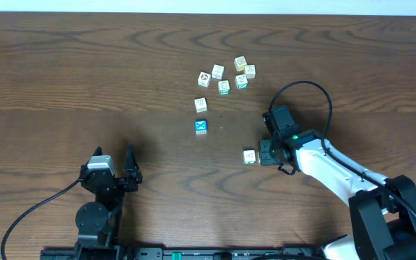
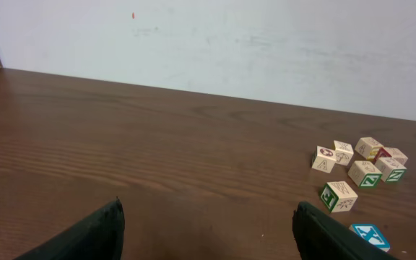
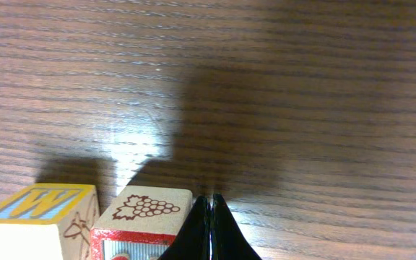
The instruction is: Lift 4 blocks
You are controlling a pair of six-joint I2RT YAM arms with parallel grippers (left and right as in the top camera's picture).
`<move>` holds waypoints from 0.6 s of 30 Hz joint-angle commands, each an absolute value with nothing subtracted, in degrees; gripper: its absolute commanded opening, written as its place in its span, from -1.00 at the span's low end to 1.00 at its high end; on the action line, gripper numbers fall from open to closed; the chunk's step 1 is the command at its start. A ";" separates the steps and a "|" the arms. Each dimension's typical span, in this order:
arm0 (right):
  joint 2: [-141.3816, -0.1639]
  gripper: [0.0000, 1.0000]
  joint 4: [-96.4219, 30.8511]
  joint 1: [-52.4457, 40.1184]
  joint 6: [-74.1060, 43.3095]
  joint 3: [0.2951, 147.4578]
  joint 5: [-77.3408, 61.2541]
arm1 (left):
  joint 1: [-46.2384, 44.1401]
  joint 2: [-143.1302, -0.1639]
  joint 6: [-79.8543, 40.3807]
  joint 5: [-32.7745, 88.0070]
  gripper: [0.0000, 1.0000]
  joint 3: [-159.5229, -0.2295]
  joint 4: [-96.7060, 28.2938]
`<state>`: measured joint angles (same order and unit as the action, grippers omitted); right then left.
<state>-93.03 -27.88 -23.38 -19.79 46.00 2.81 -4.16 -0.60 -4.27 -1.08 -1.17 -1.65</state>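
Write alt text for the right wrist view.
Shut jaws at bottom centre stand right beside a grape-picture block; a block with a yellow W sits left of it, both on a dark wooden table.

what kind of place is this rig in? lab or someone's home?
Probably a robotics lab bench: bare wood-grain table against a plain white wall, cabled robot arm, only small picture blocks laid out.

The left gripper [image 2: 206, 238] hangs over the wooden table [image 2: 157, 137], its fingers [image 2: 85, 235] spread wide. A blue-faced block [image 2: 369, 235] lies just beside the finger at frame right. Farther back, a cluster of blocks [image 2: 365, 174] includes a red-faced block [image 2: 381, 154].
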 commanded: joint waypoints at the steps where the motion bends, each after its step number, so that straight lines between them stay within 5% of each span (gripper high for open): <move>1: -93.19 -0.98 -27.66 -23.35 -18.13 46.26 0.49 | -3.84 -0.23 -4.32 -2.81 0.50 -0.23 -4.03; 18: -93.19 -0.98 -28.03 -23.35 -22.26 46.26 -2.04 | -3.84 -0.23 -4.34 -2.81 0.50 -0.23 -4.03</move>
<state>-93.03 -27.86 -23.38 -19.55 46.00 -1.61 -4.16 -0.60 -4.27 -1.06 -1.17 -1.63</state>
